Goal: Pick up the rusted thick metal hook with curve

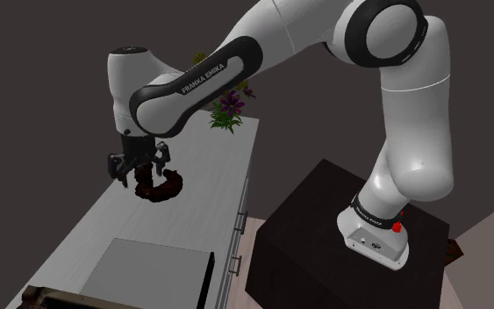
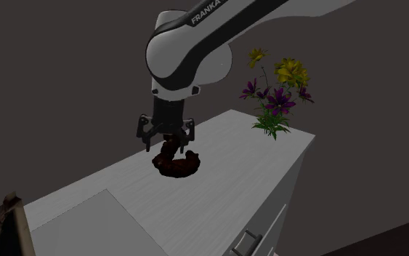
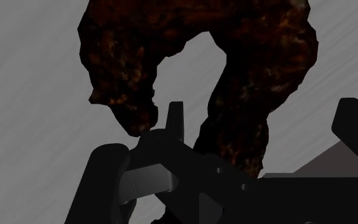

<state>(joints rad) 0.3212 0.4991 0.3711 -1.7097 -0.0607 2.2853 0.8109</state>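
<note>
Gripper (image 2: pixel 168 138) spread open, black fingers (image 3: pixel 104 181) standing well apart. The wrist view shows the rusty, dark red-brown hook (image 3: pixel 260 60) running up between them, with pale surface visible between its shank and one finger, so nothing is clasped. Its thick curve bends round just beyond the fingertips. The second exterior view adds what the wrist cannot: the hook rests on the light grey counter (image 2: pixel 217 193), its upper end rising into the hand. A bunch of purple and yellow flowers (image 2: pixel 275 98) stands at the counter's far end — well apart from the hook. The shoulder view gives a flat grey inset panel (image 1: pixel 148 268) nearer the camera and the dark stand (image 1: pixel 315 228). Dull brown-grey walls lie behind.
</note>
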